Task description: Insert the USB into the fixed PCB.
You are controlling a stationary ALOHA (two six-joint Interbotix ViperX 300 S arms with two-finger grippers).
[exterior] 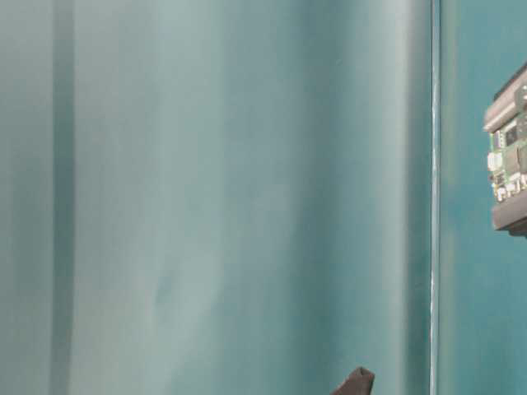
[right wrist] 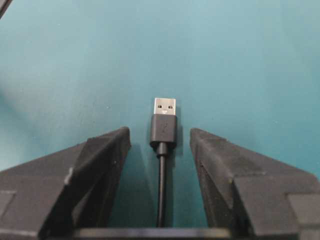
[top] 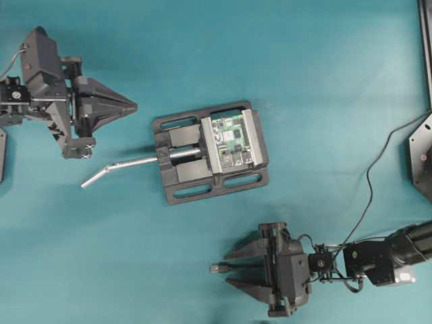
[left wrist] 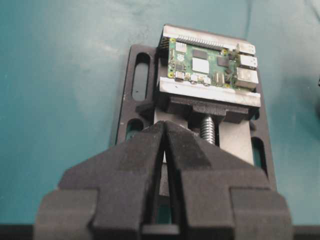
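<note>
The USB [right wrist: 164, 122], a black plug with a silver tip, lies flat on the teal table between the fingers of my right gripper [right wrist: 160, 137]. That gripper is open, with a gap on each side of the plug. The plug's cable runs back between the fingers. From overhead the USB [top: 217, 268] and right gripper [top: 228, 268] sit at the lower middle, tip pointing left. The fixed PCB [top: 231, 142] is green and clamped in a black vise [top: 182, 179] at centre. My left gripper [top: 135, 106] is shut and empty, left of the vise and pointing at it. In the left wrist view the left gripper [left wrist: 165, 126] is short of the PCB [left wrist: 210, 67].
The vise's silver bent handle [top: 125, 166] sticks out to the left, below my left gripper. A thin black cable [top: 373, 169] curves from the right arm to the right edge. A black block [top: 422, 155] and a dark rail [top: 425, 40] line the right side.
</note>
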